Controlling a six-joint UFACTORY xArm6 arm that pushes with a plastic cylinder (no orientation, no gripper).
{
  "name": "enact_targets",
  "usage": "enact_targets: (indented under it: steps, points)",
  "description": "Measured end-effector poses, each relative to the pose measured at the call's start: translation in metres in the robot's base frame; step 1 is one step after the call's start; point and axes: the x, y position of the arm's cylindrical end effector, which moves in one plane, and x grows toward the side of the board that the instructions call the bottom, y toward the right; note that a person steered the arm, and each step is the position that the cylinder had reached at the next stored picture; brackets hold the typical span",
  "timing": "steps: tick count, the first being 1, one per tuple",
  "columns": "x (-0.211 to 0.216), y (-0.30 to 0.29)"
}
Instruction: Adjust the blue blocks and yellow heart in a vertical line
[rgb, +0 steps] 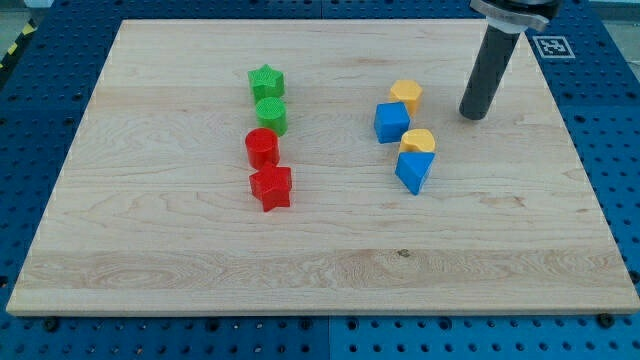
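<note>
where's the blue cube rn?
The blue cube sits right of the board's centre in the camera view, just below-left of a yellow block and above-left of another yellow block. My tip is to its right, apart.

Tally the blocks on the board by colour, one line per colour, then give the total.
Green: 2, a star and a rounder block.
Red: 2, a round block and a star.
Blue: 2, a cube and a triangular block.
Yellow: 2, one above the cube, one below it.
Total: 8.
</note>
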Motion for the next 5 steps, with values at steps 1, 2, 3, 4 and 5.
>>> enact_targets:
  steps: [1, 2, 3, 4, 5]
  points:
    - [-0.003, 0.016]
    - [0.003, 0.018]
    - [0.029, 0.008]
    - [0.051, -0.015]
    - [0.051, -0.015]
